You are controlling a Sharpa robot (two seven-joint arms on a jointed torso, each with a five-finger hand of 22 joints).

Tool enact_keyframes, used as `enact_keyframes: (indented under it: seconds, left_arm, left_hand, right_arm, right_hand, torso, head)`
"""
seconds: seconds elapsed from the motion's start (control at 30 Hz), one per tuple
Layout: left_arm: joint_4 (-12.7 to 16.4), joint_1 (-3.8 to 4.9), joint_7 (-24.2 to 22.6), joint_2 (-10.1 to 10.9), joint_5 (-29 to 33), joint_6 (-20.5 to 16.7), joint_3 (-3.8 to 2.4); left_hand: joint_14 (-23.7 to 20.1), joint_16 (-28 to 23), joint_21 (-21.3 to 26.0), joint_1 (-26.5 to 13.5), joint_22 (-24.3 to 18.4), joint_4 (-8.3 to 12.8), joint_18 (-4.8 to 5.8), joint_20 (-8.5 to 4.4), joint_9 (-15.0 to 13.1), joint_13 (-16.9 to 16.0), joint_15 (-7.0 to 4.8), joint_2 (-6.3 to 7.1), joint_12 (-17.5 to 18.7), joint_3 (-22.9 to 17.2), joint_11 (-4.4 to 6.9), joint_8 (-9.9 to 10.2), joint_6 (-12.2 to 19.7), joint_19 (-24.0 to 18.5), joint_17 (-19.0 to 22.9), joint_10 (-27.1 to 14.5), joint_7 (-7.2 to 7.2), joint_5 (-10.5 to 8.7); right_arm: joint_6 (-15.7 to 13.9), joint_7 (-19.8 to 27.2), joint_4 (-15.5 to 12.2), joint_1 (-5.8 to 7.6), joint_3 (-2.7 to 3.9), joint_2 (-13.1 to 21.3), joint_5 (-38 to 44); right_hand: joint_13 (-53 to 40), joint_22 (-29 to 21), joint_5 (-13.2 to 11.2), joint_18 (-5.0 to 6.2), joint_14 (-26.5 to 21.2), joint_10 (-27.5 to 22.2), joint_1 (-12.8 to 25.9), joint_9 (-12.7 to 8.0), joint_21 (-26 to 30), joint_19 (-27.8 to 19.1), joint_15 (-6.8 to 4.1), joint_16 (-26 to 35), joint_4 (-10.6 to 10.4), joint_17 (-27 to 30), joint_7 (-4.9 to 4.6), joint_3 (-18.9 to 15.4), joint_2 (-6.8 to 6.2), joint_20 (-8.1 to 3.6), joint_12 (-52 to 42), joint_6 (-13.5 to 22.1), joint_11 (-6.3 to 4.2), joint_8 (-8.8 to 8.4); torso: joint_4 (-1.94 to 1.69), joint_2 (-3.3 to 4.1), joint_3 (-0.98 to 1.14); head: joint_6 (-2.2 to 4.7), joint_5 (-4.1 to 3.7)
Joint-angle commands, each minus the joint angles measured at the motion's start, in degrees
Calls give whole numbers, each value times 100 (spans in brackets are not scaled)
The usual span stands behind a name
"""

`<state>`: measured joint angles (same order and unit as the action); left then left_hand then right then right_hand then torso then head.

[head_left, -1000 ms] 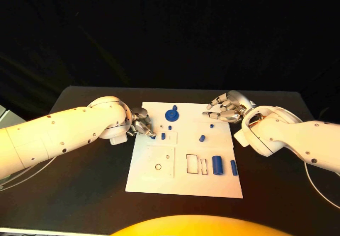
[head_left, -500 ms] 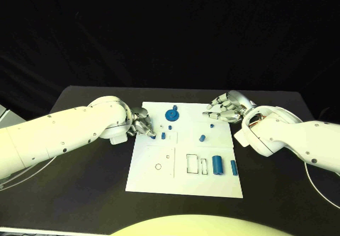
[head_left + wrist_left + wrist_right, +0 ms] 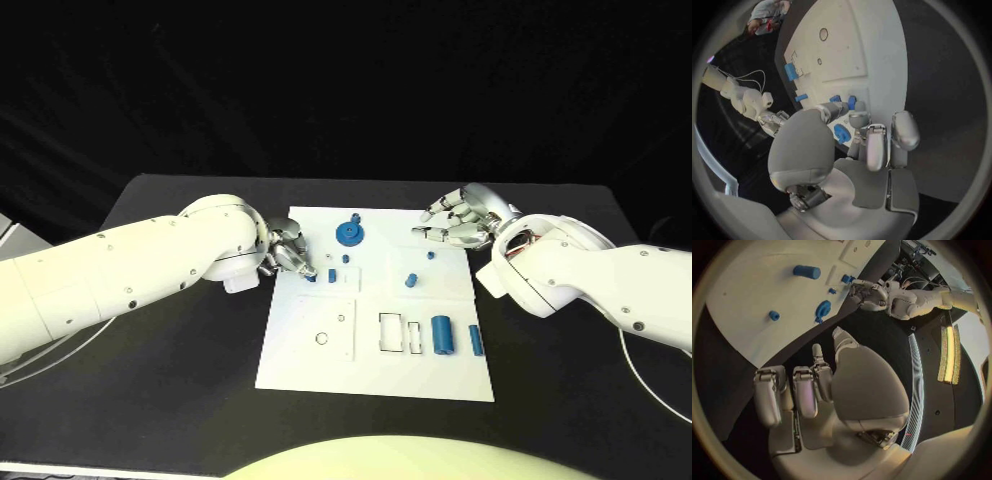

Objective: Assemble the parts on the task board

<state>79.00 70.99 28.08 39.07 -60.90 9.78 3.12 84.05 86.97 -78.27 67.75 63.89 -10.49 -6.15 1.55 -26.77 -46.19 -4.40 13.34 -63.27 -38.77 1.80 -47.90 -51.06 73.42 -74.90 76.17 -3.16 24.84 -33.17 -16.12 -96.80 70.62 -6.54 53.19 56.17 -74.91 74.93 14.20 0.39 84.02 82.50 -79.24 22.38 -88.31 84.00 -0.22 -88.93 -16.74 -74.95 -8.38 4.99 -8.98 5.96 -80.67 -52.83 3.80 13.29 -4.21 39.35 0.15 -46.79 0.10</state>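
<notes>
The white task board [image 3: 375, 330] lies in the middle of the table. A blue gear [image 3: 351, 234] stands near its far edge, with small blue pegs [image 3: 411, 281] around the middle. A blue cylinder [image 3: 441, 335] lies near the front right. My left hand [image 3: 286, 253] is at the board's left edge with its fingers curled. Its thumb and a finger pinch a small blue part [image 3: 842, 133] against the board. My right hand [image 3: 459, 222] hovers over the far right corner, fingers half bent and apart, holding nothing. The right wrist view shows the gear [image 3: 822, 310] and cylinder [image 3: 807, 271].
Rectangular and round slots [image 3: 391, 333] are cut into the board's front half. Bare black table [image 3: 188, 350] surrounds the board on both sides. Both white forearms lie over the table's sides.
</notes>
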Motion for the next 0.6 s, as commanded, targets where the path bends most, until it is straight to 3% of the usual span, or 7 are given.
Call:
enact_keyframes:
  seconds: [0.03, 0.6]
  left_arm:
    - [-5, -20, 32, -30, 132, 267, 14]
    - [-54, -19, 18, -86, 179, 273, 14]
  left_hand:
    - [428, 34, -36, -110, 23, 1006, 57, 5, -4, -55, -51, 1, -58, -953, 4, 20, -122, 39, -816, 61, 64, 48]
    - [458, 85, -34, -289, 40, 910, 62, -7, -44, -297, -69, -58, -196, -795, 43, 3, -219, 42, -938, 201, 127, 40]
  right_arm:
    - [43, 64, -11, -4, 0, 3, 27]
    - [35, 64, -22, -4, 0, 13, 27]
  right_hand:
    - [-725, 1406, 21, 8, 527, 23, 25, 6, 21, 516, -37, 26, 4, -1223, 10, 15, 14, -55, -12, 36, -24, 32]
    - [-713, 1399, 31, 11, 525, 14, 33, 4, 34, 511, -40, 32, 8, -1213, 11, 20, 4, -58, 1, 45, -26, 39]
  torso:
    - [0, -1, 2]
    - [1, 0, 3]
  head:
    - [-7, 2]
    - [-9, -18]
